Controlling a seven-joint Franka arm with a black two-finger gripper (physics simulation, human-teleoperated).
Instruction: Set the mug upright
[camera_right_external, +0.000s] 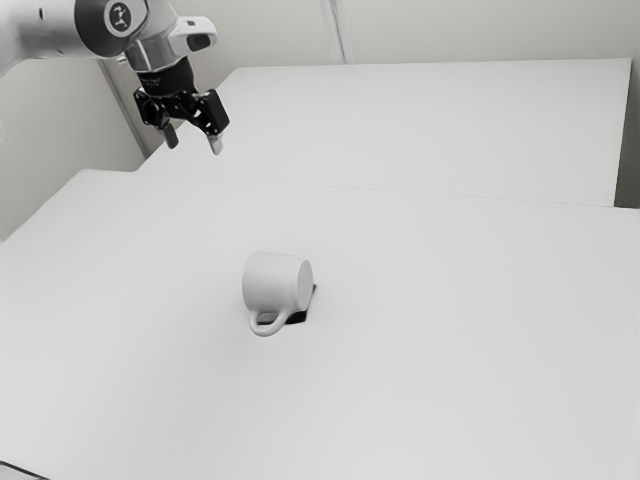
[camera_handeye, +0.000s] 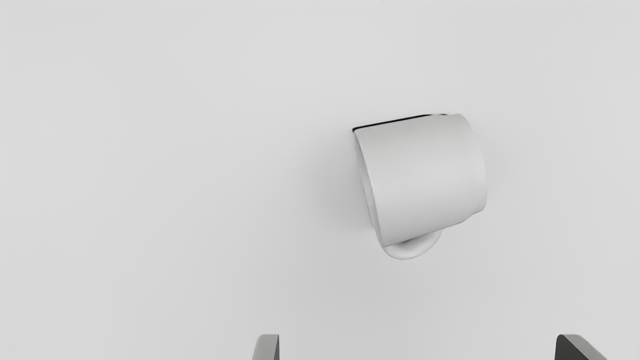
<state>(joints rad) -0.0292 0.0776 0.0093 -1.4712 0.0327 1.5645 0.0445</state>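
White, cylindrical, ceramic-looking mug (camera_handeye: 425, 177) lies sideways below and beyond my open black hand (camera_right_external: 193, 146), axis roughly along its spread.

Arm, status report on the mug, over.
Gripper open and empty, clear of mug. Mug lying on its side. Dark patch beneath it, can't identify.

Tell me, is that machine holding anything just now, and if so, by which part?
Nothing is being held: the pincer is open above the table, and the mug lies on its side, away from it.
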